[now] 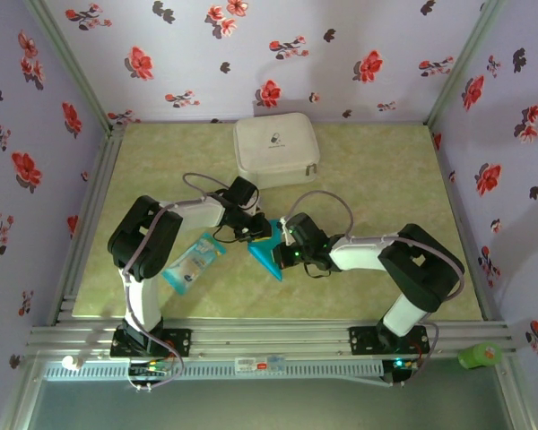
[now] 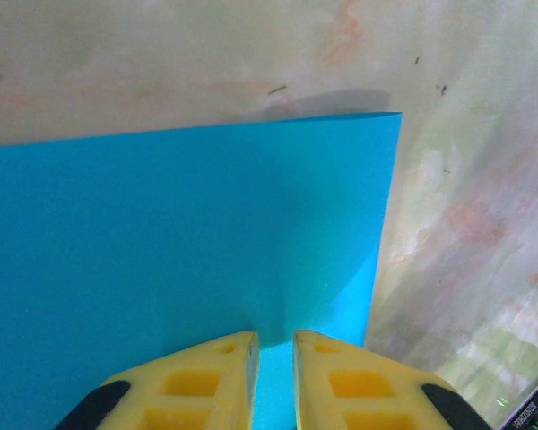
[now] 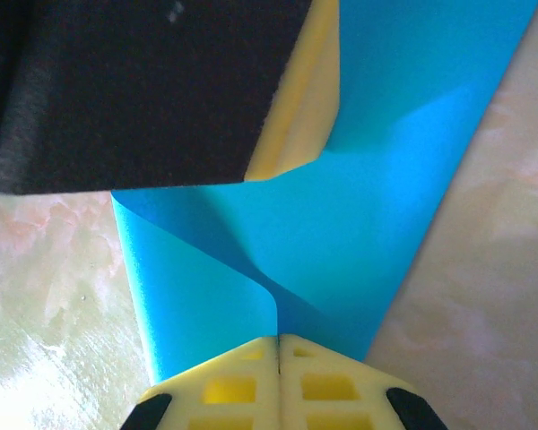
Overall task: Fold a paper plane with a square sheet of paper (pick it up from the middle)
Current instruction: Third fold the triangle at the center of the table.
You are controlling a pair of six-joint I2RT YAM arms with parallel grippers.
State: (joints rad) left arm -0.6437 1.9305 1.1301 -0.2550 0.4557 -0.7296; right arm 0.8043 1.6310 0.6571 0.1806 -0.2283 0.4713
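The square sheet of paper (image 1: 270, 259) is bright blue and partly folded, lying on the mat between my two grippers. In the left wrist view the sheet (image 2: 188, 233) lies flat under my left gripper (image 2: 275, 336). That gripper's yellow fingers stand a narrow gap apart, tips down on the paper, with blue showing between them. My right gripper (image 3: 278, 338) is shut on a raised flap of the sheet (image 3: 377, 224), which curls up into its jaws. One left finger (image 3: 296, 116) presses on the paper just beyond it. From above, the left gripper (image 1: 255, 229) and right gripper (image 1: 284, 242) meet over the paper.
A pale blue-and-white plastic packet (image 1: 193, 262) lies left of the paper, by the left arm. A white zip case (image 1: 275, 150) sits at the back of the mat (image 1: 386, 179). A green object (image 1: 480, 356) rests on the front rail at right. Floral walls enclose the table.
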